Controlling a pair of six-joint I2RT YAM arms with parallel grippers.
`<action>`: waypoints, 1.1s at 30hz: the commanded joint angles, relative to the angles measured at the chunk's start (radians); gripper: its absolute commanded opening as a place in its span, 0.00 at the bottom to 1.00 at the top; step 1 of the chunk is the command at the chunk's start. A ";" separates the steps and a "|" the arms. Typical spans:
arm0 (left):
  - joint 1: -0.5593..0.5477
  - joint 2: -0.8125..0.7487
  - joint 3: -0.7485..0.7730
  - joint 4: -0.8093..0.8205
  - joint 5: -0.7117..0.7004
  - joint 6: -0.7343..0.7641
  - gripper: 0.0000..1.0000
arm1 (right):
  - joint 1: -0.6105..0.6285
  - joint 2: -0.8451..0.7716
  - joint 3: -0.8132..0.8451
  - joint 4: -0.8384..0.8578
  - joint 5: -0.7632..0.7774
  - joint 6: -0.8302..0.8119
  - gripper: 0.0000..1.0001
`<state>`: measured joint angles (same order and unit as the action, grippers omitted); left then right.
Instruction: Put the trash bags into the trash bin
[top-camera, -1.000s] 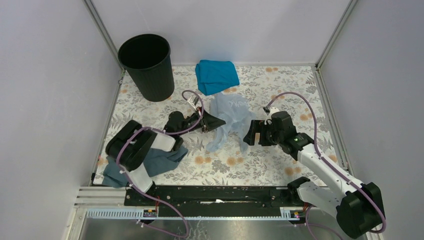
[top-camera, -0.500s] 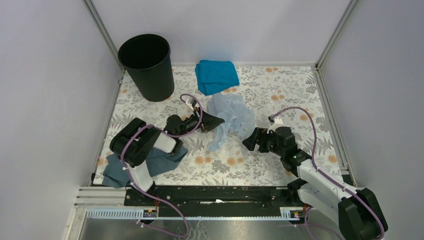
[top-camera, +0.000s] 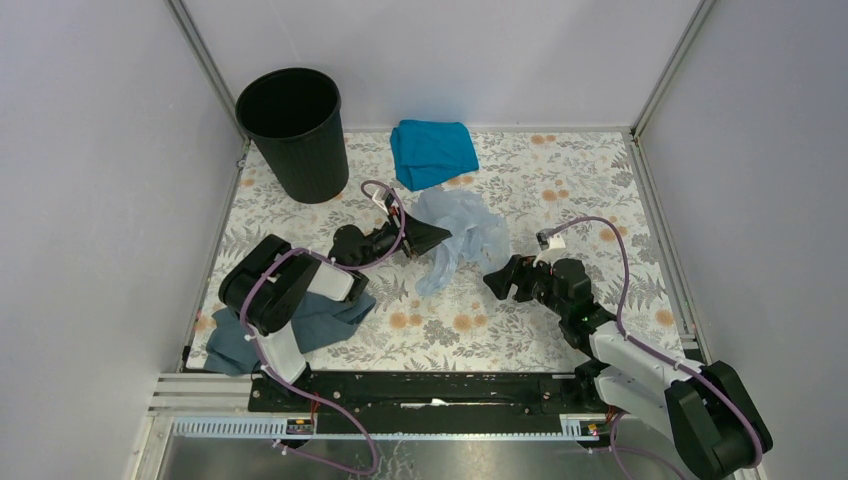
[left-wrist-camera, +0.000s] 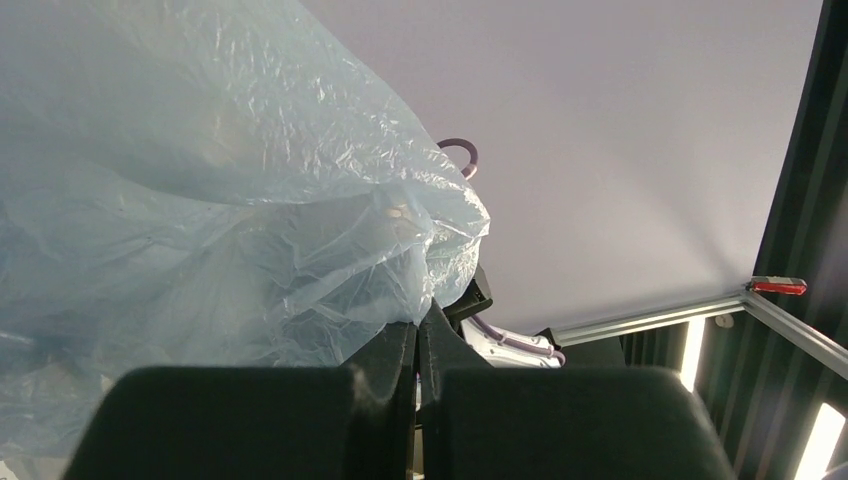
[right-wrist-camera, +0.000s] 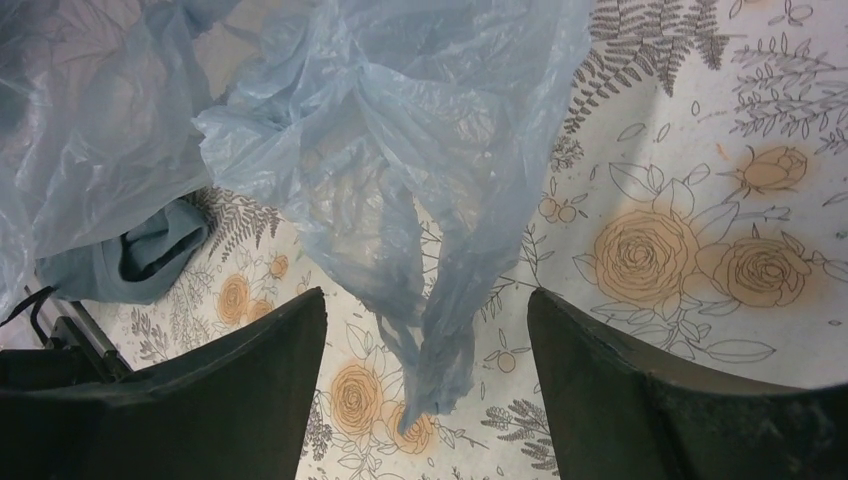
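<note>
right gripper (right-wrist-camera: 425, 330) still, jaws apart astride trash bag (right-wrist-camera: 400, 150) | left gripper (left-wrist-camera: 417, 345) jaws clamp its edge

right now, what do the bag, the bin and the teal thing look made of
Trash bag: thin plastic film, translucent pale blue, crinkled, floral print showing through.
Trash bin: probably rigid black plastic, matte, rolled rim.
Teal cloth: soft fabric, folded, matte; weave too small to tell.

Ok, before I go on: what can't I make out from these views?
- Trash bin interior: top view, all black shadow, contents unreadable.
- Table: left wrist view, blocked by the trash bag.
- Grey cloth: top view, partly under the left arm.
- Bag's upper part: right wrist view, cut off by the top edge.
</note>
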<state>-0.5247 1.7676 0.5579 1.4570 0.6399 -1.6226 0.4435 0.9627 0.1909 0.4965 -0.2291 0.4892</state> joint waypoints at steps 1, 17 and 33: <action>0.002 -0.028 0.040 0.146 -0.022 -0.012 0.00 | 0.004 0.000 0.000 0.101 -0.015 -0.040 0.80; 0.004 -0.034 0.040 0.124 -0.022 0.028 0.00 | 0.004 0.070 0.017 0.089 -0.092 -0.050 0.20; 0.023 -0.663 0.086 -1.399 -0.344 0.927 0.96 | 0.004 0.061 0.372 -0.468 0.072 -0.097 0.00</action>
<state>-0.4946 1.1973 0.5903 0.4553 0.4671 -0.9550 0.4435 0.9745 0.4454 0.1699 -0.1761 0.4171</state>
